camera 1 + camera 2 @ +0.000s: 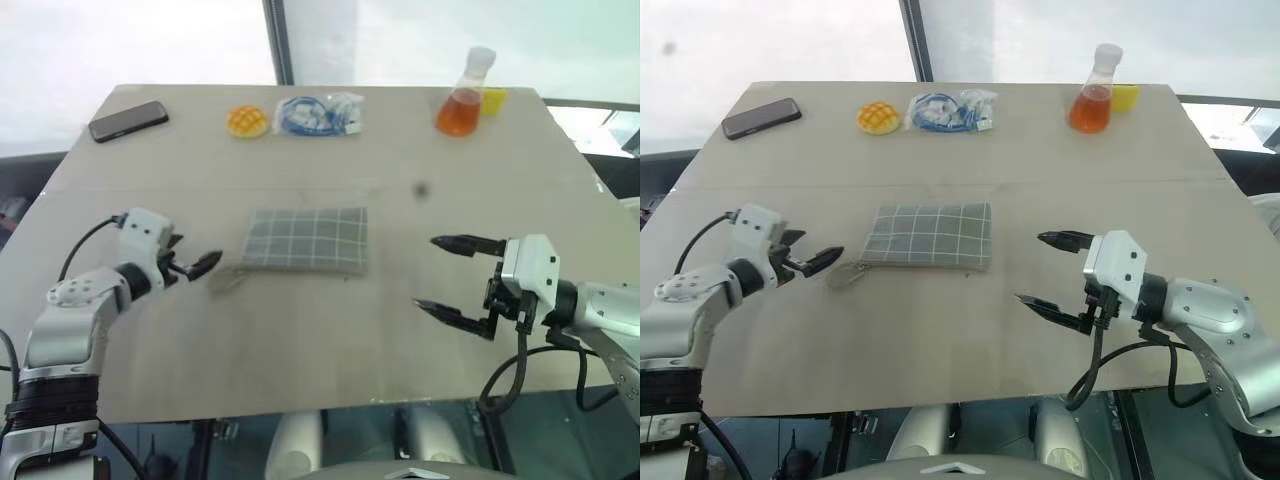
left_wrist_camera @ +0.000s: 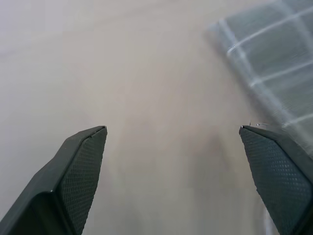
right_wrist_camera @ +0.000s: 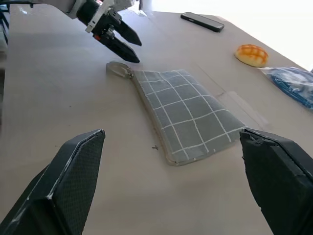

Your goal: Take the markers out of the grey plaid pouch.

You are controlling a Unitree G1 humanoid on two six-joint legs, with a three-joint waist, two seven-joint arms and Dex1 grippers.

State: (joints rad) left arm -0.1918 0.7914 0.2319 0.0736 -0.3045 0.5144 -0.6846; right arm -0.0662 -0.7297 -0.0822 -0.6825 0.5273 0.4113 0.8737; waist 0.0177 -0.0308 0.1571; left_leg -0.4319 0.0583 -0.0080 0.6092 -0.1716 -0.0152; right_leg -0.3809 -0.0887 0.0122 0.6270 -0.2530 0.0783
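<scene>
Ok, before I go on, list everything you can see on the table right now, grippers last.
pouch: one, grey plaid, flat at the table's middle, closed; markers not visible
cord loop: one, pale, at the pouch's left end
phone: one, black, far left corner
bun: one, yellow-orange, far edge, right of the phone
clear bag: one, holding blue cable, beside the bun
flask: one, clear with orange liquid, far right
yellow thing: one, behind the flask, kind unclear
table: one, beige
left gripper: black fingers, open, just left of the loop
right gripper: black fingers, open, right of the pouch, apart from it
</scene>
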